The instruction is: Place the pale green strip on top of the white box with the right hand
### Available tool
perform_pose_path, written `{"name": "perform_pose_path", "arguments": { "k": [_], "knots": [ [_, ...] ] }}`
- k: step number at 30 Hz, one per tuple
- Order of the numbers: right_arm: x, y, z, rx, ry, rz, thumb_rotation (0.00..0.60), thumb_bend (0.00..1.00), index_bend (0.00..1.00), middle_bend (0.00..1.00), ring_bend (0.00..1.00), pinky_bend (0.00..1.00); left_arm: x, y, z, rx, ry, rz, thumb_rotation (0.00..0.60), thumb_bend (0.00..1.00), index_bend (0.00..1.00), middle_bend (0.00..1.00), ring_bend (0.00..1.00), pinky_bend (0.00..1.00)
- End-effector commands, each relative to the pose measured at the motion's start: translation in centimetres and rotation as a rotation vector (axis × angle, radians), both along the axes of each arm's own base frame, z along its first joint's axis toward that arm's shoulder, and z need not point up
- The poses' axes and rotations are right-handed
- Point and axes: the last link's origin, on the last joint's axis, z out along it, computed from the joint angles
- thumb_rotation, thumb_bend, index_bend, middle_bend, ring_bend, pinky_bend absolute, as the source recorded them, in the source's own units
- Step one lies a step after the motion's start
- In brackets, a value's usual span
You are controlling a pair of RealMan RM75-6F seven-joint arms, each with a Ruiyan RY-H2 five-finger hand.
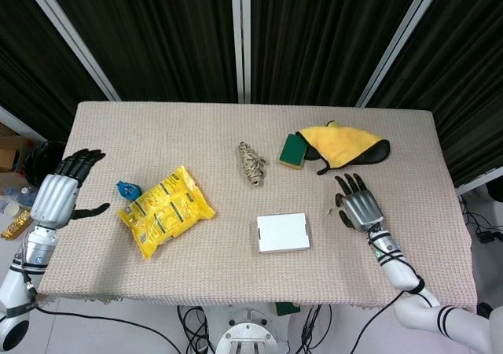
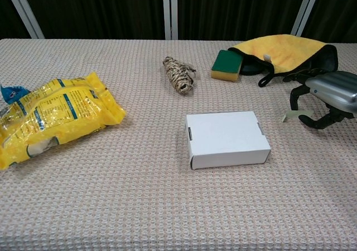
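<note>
On the right side of the bench (image 1: 236, 134), your right robot hand (image 2: 329, 97) sits low with its fingers curled down around the pale green strip (image 2: 294, 115), which looks pinched between thumb and a finger just off the cloth, though I can't tell for sure if it's lifted yet. The strip is to the right of the white box (image 2: 227, 138), near it but not touching. That low, fingers-down pose makes sense to me for picking something so thin and flat off a textured cover. The strip's mostly hidden by the fingers, so its full length is hard to read; the visible bit seems to run roughly left-right, one end poking toward the box. Your left robot hand (image 1: 63, 189) hangs at the far left edge, fingers spread, holding nothing.
</note>
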Motion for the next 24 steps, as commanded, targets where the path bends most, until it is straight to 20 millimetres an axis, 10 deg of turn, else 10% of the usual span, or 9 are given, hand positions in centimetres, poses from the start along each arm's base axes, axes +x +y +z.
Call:
{"name": "perform_pose_path", "arguments": {
  "k": [1,24],
  "knots": [
    [0.02,-0.03,-0.1,-0.004,-0.005,0.004,0.598,0.44,0.51,0.05,0.0,0.0,-0.04,0.0,-0.01,-0.001,0.001,0.002,0.6,0.0,0.15,0.13,0.09,0.17],
    [-0.25,-0.16,-0.48,-0.012,0.004,0.001,0.6,0.46,0.56,0.05,0.0,0.0,-0.34,0.12,-0.16,-0.016,0.005,0.016,0.6,0.0,0.15,0.13,0.09,0.17]
  ]
}}
